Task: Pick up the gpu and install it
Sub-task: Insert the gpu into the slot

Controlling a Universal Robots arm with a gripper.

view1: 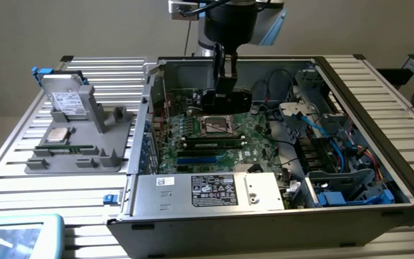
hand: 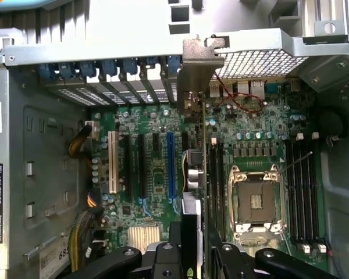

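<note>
Near side first: the case (view1: 264,221) sits open on the table (view1: 20,178). The power supply (view1: 207,190) runs along the case's near edge, with the motherboard (view1: 185,135) behind it and the CPU socket (view1: 216,124) mid-board. Just past the socket, toward the case's far wall, we see the gripper (view1: 225,89) reaching straight down, jaws clamped on the gpu (view1: 230,100).

Key relation: the card is in the jaws, so what counts is card vs. slot. From the wrist view it hangs edge-on. Its long axis runs from the jaws straight out toward the rear slot wall (hand: 104,78), parallel to the expansion slots. It lies between the blue slot (hand: 171,165) and the socket, right alongside a long black slot (hand: 214,174). The silver bracket (hand: 199,64) leads, still above the case and short of the slot wall. We judge the card not yet lined up with its slot. The card edge doesn't touch the slot; it looks to be hovering over the board, not yet seated.

Looks: a thin flat card, black cooler face toward the exterior view, bracket on the end away from the jaws.

Further back on the table, at the exterior view's left, the hard drive (view1: 69,100) stands in a fixture, well apart from the gripper.
</note>
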